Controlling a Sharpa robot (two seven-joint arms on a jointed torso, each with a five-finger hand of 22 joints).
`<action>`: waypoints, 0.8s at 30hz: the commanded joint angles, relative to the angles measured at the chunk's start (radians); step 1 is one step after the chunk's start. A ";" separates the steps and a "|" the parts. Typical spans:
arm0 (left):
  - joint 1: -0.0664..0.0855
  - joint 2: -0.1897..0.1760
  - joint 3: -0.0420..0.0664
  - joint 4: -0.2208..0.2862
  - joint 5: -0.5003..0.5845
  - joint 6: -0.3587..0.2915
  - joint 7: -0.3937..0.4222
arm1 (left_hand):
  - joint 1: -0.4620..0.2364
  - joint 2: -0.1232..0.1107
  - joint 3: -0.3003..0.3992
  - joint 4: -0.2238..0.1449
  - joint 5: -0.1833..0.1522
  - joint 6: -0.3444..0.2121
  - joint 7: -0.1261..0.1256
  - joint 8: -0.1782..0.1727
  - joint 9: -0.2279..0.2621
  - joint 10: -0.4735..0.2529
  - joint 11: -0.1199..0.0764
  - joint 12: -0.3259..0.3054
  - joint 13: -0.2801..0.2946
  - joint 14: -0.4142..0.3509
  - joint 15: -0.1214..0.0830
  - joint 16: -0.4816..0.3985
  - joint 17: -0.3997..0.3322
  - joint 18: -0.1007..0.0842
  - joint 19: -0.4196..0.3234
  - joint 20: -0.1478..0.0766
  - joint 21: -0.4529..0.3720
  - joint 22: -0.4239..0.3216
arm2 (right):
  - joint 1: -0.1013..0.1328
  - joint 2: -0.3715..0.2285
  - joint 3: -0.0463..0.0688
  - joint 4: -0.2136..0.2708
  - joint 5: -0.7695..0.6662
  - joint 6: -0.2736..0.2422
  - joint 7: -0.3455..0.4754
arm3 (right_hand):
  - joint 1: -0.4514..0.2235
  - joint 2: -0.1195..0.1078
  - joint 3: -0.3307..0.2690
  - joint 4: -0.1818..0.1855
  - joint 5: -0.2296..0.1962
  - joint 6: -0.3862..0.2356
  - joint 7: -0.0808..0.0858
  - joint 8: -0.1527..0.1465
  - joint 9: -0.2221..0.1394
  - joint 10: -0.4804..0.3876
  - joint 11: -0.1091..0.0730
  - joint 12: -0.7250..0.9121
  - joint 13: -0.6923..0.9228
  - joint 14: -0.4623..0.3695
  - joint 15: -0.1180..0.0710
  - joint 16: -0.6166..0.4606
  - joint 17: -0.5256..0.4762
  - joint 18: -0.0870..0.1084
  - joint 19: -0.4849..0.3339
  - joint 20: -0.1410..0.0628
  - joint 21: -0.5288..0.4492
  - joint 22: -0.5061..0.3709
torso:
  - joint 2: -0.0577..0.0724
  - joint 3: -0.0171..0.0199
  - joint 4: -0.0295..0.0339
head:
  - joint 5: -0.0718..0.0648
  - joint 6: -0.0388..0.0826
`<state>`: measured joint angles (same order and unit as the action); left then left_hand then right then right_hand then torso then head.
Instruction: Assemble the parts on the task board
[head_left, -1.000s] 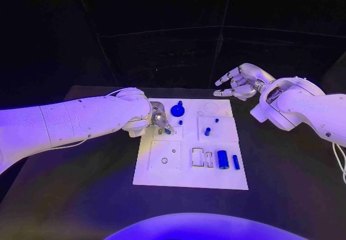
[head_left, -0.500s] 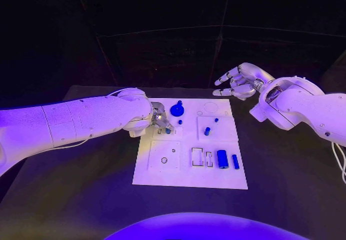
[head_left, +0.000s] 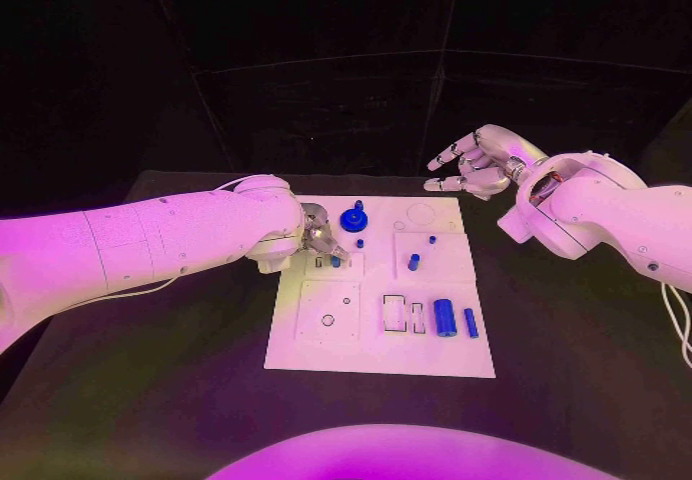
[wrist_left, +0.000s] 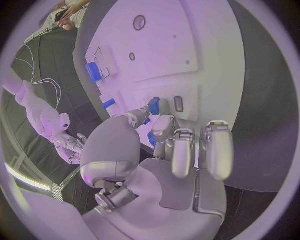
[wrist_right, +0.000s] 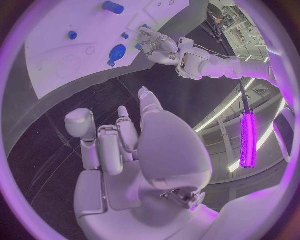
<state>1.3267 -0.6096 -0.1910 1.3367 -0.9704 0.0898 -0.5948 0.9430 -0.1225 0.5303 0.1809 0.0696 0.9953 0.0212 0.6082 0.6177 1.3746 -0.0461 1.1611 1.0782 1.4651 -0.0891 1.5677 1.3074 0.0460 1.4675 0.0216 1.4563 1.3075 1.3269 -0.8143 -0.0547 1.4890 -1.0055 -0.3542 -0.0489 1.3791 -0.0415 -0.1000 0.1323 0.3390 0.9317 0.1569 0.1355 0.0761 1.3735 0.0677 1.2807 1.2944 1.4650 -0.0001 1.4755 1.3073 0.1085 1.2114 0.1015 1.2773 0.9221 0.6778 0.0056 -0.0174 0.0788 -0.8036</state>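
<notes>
Up close, the left hand (head_left: 320, 240) is right by a small blue part (head_left: 335, 262) over the white task board (head_left: 361, 340); the right hand (head_left: 476, 165) hovers spread, holding nothing.

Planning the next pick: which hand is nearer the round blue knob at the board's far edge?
Left. The left hand sits just beside the round blue knob, over the task board; the right hand hovers beyond the board's far right corner.

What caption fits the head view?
Left robot hand is right by a small blue part on the white task board; right robot hand open.

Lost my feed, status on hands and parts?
Left hand right by small blue part at task board. Right hand open, beyond board. Nothing blocking.
</notes>
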 joint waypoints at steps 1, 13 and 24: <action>0.001 -0.001 0.000 -0.002 0.003 0.001 -0.012 | -0.019 -0.003 -0.034 0.014 -0.004 0.011 0.001 -0.006 0.000 0.009 0.001 0.008 0.002 0.106 -0.009 0.003 0.263 -0.009 0.036 -0.008 0.002 0.116 | 0.002 0.000 0.001 0.002 -0.001 0.003 0.002 | 0.000 0.009 -0.007 0.003 0.000 -0.003 -0.004 0.006 -0.001 -0.003 -0.002 -0.008 -0.002 0.061 -0.008 -0.007 0.062 0.018 -0.008 -0.001 -0.007 -0.003 | 0.000 -0.0002 0.0006 | 0.000 0.002; 0.003 -0.019 0.001 0.018 0.003 -0.021 -0.003 | -0.014 -0.012 -0.255 0.085 -0.006 0.019 -0.006 -0.010 0.001 0.014 -0.005 0.013 0.012 0.106 -0.013 0.003 0.263 -0.009 0.038 -0.014 0.003 0.122 | 0.002 0.001 0.001 0.000 -0.001 0.003 0.004 | -0.001 0.009 -0.010 0.005 -0.004 -0.005 -0.004 0.006 -0.002 -0.004 -0.002 -0.010 -0.004 0.060 -0.008 -0.008 0.060 0.018 -0.010 -0.001 -0.010 -0.006 | 0.000 -0.0003 0.0004 | -0.001 0.004; 0.018 -0.060 0.032 0.061 0.008 -0.043 0.006 | 0.026 0.011 -0.335 0.103 -0.003 0.013 -0.004 -0.013 0.003 0.006 -0.004 -0.002 -0.003 0.106 -0.014 0.003 0.263 -0.006 0.033 -0.014 -0.008 0.111 | 0.002 0.004 0.001 -0.005 -0.001 0.003 0.006 | -0.002 0.009 -0.010 0.006 -0.004 -0.005 -0.004 0.006 -0.002 -0.004 -0.002 -0.010 -0.004 0.060 -0.008 -0.008 0.060 0.018 -0.009 0.000 -0.010 -0.006 | 0.000 -0.0010 0.0008 | -0.001 0.007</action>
<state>1.3407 -0.6676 -0.1615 1.3915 -0.9678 0.0666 -0.5952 0.9627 -0.1114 0.2001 0.2840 0.0697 1.0099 0.0143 0.6006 0.6191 1.3848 -0.0502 1.1631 1.0782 1.4652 -0.0964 1.5677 1.3074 0.0460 1.4675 0.0145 1.4528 1.3075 1.3269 -0.8118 -0.0547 1.4841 -1.0055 -0.3541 -0.0490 1.3791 -0.0415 -0.1054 0.1377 0.3390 0.9317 0.1569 0.1355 0.0752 1.3736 0.0678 1.2759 1.2917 1.4649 0.0000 1.4715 1.3073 0.1086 1.2114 0.1015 1.2731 0.9175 0.6776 0.0047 -0.0165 0.0769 -0.7979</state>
